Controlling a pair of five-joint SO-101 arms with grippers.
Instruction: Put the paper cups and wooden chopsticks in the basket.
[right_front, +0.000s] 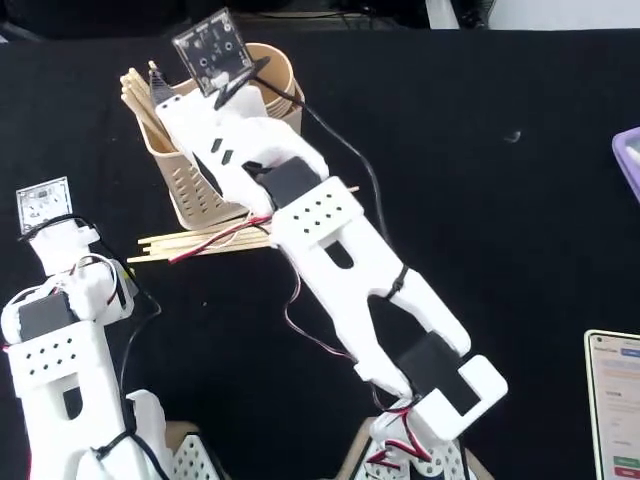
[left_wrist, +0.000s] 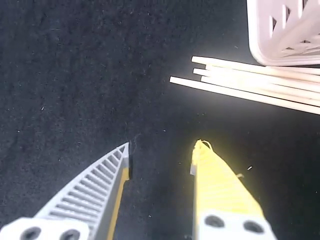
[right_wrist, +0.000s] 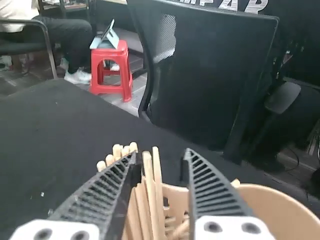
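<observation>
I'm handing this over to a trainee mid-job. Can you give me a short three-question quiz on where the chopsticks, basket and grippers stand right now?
1. True or false: the loose wooden chopsticks lie inside the basket.
2. Fill in: the left gripper has its jaws ____.
3. The right gripper hangs over: A) the chopsticks standing in the basket, B) the loose wooden chopsticks, C) the left gripper.
Key: 1 false, they lie outside, beside it; 2 open; 3 A.

The high view overlooks the black desk (right_front: 500, 200) from above. The left wrist view closely shares its loose pale wooden chopsticks (left_wrist: 260, 82). The right wrist view looks level outward.
</observation>
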